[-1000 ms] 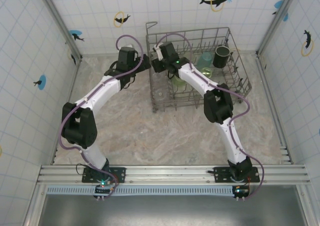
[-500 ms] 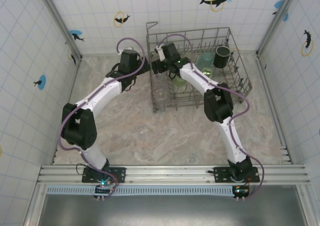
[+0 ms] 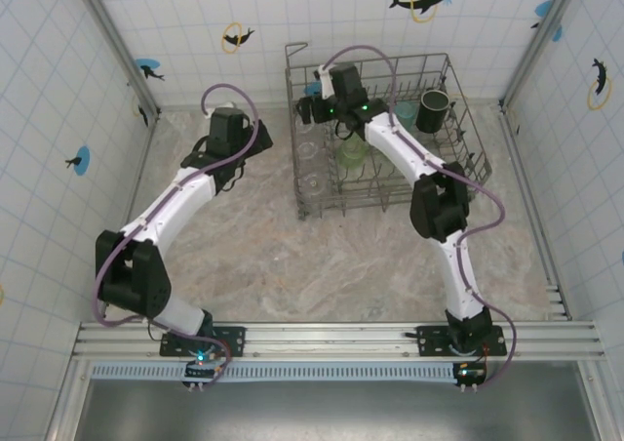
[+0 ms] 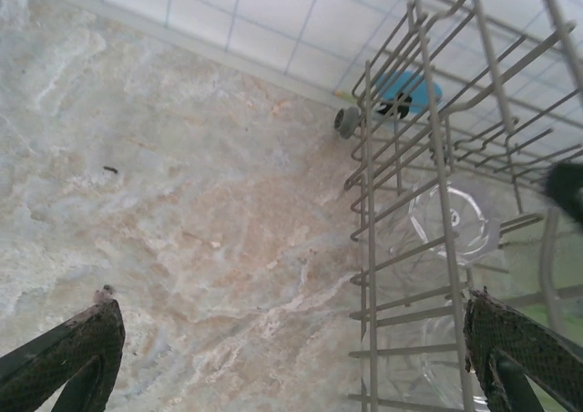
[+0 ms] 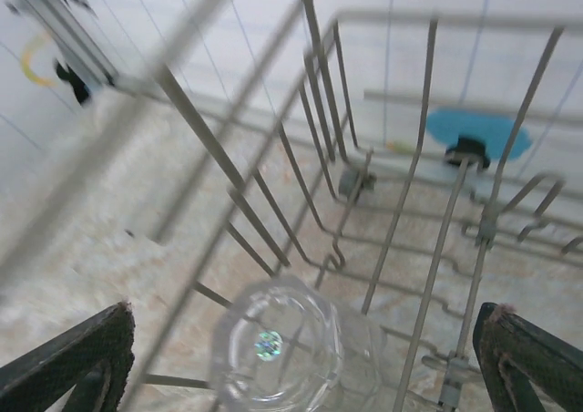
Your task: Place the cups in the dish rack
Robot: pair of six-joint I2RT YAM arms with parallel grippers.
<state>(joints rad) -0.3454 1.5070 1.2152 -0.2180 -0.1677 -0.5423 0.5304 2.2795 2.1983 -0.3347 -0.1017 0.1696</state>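
The grey wire dish rack [image 3: 370, 205] stands at the back of the table. Inside it are a light green tumbler [image 3: 351, 153], a teal cup [image 3: 400, 119], a black mug [image 3: 432, 109] and two clear glasses [image 3: 312, 181] along its left side. My right gripper [image 3: 308, 109] hangs open over the rack's far left corner. In the right wrist view a clear glass [image 5: 278, 353] stands upside down on the tines directly below the right gripper [image 5: 303, 314], untouched. My left gripper [image 3: 253, 140] is open and empty over the marble left of the rack; a clear glass [image 4: 453, 213] sits behind the rack wires [image 4: 369, 202].
The marble tabletop [image 3: 322, 256] spreads in front and to the left of the rack. Tiled walls close in three sides. A small rack wheel [image 4: 345, 120] sticks out at the rack's far left corner near the back wall.
My left arm has pulled back to the left, away from the rack's side. My right gripper has shifted toward the rack's far left corner.
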